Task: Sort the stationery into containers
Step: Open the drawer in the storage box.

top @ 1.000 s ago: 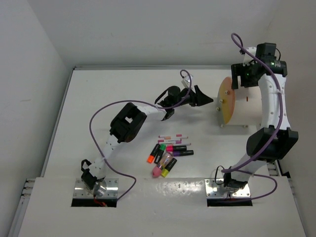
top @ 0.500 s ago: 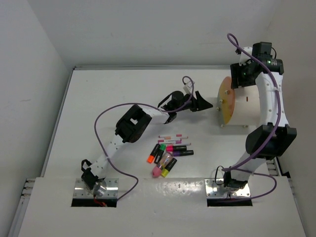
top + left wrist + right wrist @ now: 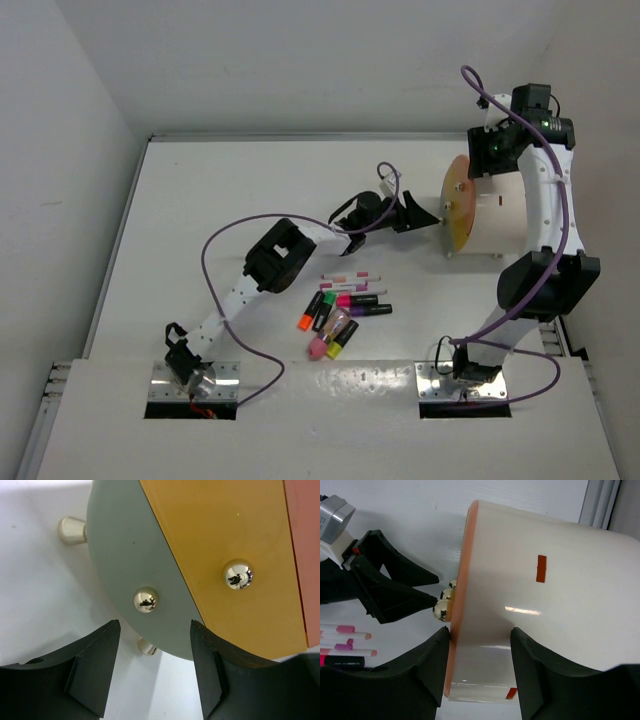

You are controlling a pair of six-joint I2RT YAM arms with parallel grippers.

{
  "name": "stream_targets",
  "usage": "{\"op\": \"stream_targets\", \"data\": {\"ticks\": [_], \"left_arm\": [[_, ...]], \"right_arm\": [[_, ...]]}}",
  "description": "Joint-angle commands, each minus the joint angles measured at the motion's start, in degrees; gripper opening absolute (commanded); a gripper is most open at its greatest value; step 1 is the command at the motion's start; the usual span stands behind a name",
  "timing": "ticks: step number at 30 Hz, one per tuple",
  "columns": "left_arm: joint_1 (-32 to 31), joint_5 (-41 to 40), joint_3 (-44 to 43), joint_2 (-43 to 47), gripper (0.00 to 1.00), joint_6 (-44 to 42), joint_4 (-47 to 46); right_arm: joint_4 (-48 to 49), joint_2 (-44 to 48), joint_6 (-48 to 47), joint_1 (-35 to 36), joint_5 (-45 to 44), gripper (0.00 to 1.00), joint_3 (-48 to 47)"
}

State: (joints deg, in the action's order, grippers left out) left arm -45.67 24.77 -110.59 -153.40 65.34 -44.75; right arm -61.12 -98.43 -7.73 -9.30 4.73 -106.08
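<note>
The cream-white drum (image 3: 497,222) lies on its side at the right, its orange end face (image 3: 457,205) turned left. In the left wrist view the face shows a grey part (image 3: 125,555), an orange part (image 3: 220,535) and gold knobs (image 3: 145,600). My left gripper (image 3: 418,214) is open and empty, its jaws just in front of the face's lower edge. My right gripper (image 3: 488,160) is open above the drum near its orange rim (image 3: 460,590). The highlighters (image 3: 336,312), thin white pens (image 3: 352,277) and pink-ended tube (image 3: 320,344) lie together on the table.
The drum stands on small feet (image 3: 70,530). The left arm's purple cable (image 3: 215,245) loops over the table's left half. The right arm (image 3: 545,280) rises just right of the drum. A wall runs along the back.
My left gripper has moved right, closer to the drum's end face. The right gripper has shifted only slightly above the drum. The stationery has not moved.
</note>
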Motion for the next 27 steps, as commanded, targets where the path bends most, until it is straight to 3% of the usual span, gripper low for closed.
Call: {"op": "stream_targets", "data": {"ticks": [1, 10, 21, 27], "left_arm": [[-1.4, -0.4, -3.1, -1.1, 0.64, 1.7, -3.8], [-2.6, -2.2, -6.0, -3.6, 0.58, 3.5, -3.7], [-3.1, -4.9, -13.3, -7.0, 0.58, 2.3, 1.1], [-3.2, -5.9, -13.5, -7.8, 0.50, 2.9, 1.6]], "right_arm": [[-3.3, -1.6, 0.7, -0.6, 0.8, 0.51, -0.3], [-5.7, -2.4, -0.1, -0.5, 2.6, 0.45, -1.6], [-7.3, -1.9, -0.6, -0.9, 4.4, 0.44, -1.2], [-8.2, -2.5, -0.2, -1.1, 6.2, 0.42, -1.5]]}}
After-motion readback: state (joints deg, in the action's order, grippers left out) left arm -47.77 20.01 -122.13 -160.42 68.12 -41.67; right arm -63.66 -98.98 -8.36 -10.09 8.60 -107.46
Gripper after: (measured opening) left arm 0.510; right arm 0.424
